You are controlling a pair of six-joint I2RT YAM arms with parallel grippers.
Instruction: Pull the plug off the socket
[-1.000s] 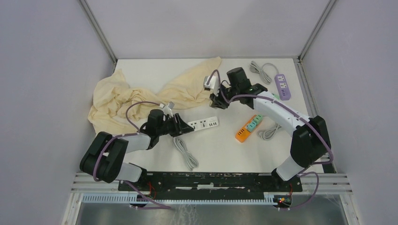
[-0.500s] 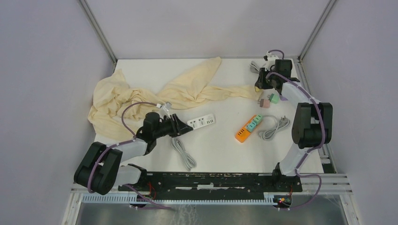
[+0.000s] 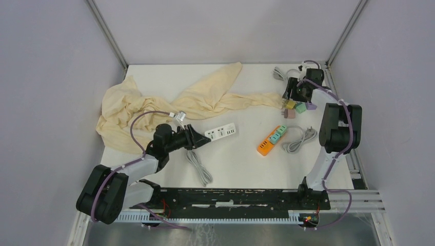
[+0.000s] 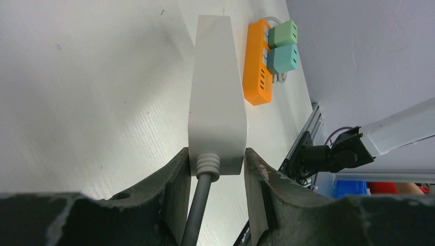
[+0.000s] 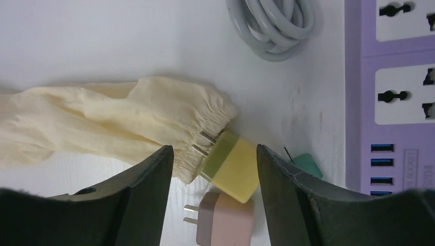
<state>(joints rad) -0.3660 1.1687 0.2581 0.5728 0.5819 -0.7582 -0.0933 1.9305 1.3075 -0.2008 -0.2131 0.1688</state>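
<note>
Left pincer (image 4: 215, 169) is pinching the cord end of the white rectangular plastic power strip (image 4: 215, 102), holding it above the white worktop (image 3: 241, 164); no plug is sitting in its sockets. Right pincer (image 5: 214, 154) is hovering spread wide over the yellow cube-shaped plug (image 5: 231, 166), which is lying loose, prongs bare, touching a pink plug (image 5: 225, 223), near a purple power strip (image 5: 392, 92). Judging the pull done; an orange power strip (image 4: 259, 66) is carrying two green plugs (image 4: 282, 46), possibly remaining.
</note>
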